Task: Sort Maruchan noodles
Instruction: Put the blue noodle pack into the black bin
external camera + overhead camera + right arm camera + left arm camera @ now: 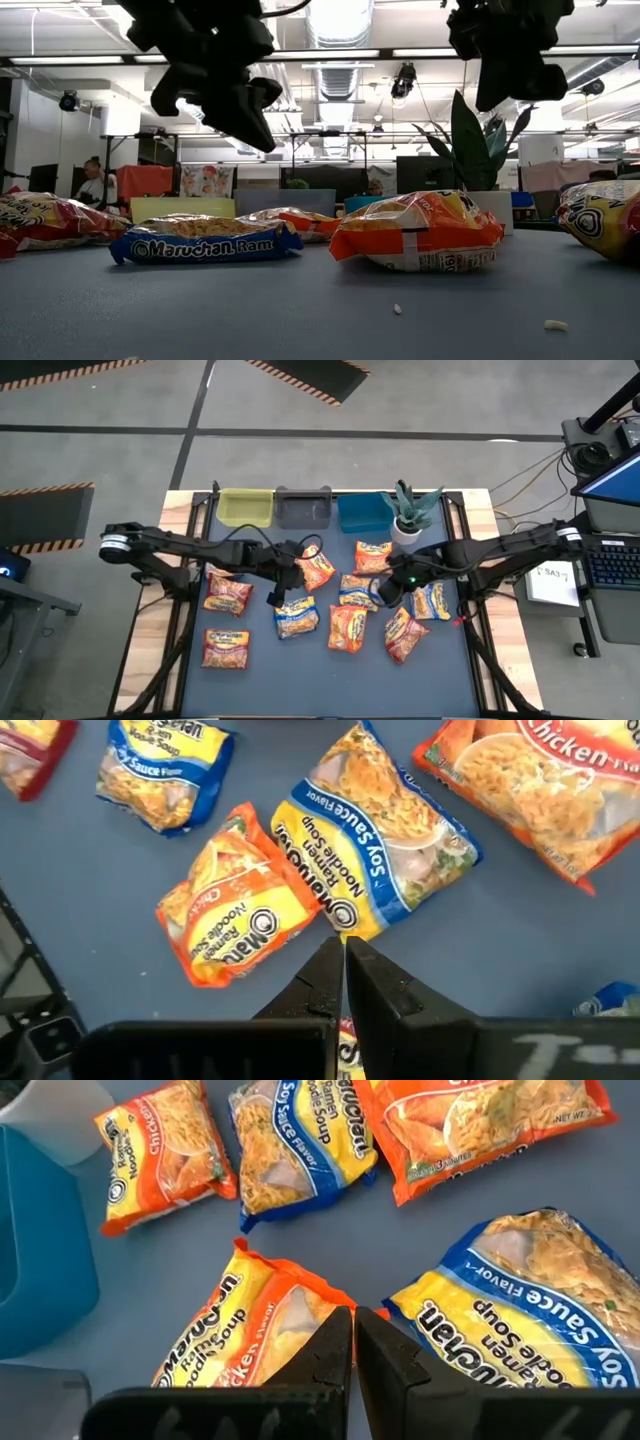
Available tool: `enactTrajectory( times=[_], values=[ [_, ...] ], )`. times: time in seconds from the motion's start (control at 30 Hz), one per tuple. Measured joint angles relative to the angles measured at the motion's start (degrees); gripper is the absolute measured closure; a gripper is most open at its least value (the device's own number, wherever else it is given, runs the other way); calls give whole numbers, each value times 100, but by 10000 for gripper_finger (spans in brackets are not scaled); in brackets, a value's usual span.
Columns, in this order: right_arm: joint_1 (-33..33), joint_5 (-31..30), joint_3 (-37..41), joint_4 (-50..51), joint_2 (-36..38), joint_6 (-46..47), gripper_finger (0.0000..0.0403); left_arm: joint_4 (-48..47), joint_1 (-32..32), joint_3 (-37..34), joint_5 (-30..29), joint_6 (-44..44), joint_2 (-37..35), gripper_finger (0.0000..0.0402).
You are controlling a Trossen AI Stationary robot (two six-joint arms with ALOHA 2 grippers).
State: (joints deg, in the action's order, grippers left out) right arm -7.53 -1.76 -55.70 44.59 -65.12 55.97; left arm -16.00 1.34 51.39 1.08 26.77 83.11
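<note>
Several Maruchan noodle packets lie flat on the dark blue mat: orange ones, red ones and yellow-and-blue ones. My left gripper is shut and hangs well above the mat, over the gap between an orange packet and a yellow-and-blue one. My right gripper is also shut and raised. It hovers over an orange packet and a yellow-and-blue packet that lie edge to edge. In the low view both grippers hang clear of every packet.
Along the far edge of the table stand a yellow-green bin, a grey bin and a blue bin. A potted plant stands next to the blue bin. Bare mat lies along the near edge.
</note>
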Motion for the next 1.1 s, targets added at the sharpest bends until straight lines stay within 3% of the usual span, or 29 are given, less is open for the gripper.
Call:
enactTrajectory(
  times=[0.17, 0.3, 0.57, 0.7, 0.9, 1.1],
  values=[
    [6, -22, 0, -29, -143, -164, 394, -10, 0, -6, 186, -57, 2, 402],
    [4, 17, 0, -7, -234, 318, 394, -33, 0, -6, 552, -57, 22, 402],
    [-59, 219, 0, 375, -203, 880, 388, -331, 28, -15, 549, -228, 4, 402],
    [-88, 221, 0, 592, -195, 946, 350, -328, 25, -15, 565, -544, 23, 402],
    [-145, 177, 0, 657, -178, 634, 261, -110, 26, -19, 564, -953, 85, 402],
    [-446, -256, 135, 681, -26, 546, 193, -224, 7, -22, 573, -1194, 81, 402]
  ],
)
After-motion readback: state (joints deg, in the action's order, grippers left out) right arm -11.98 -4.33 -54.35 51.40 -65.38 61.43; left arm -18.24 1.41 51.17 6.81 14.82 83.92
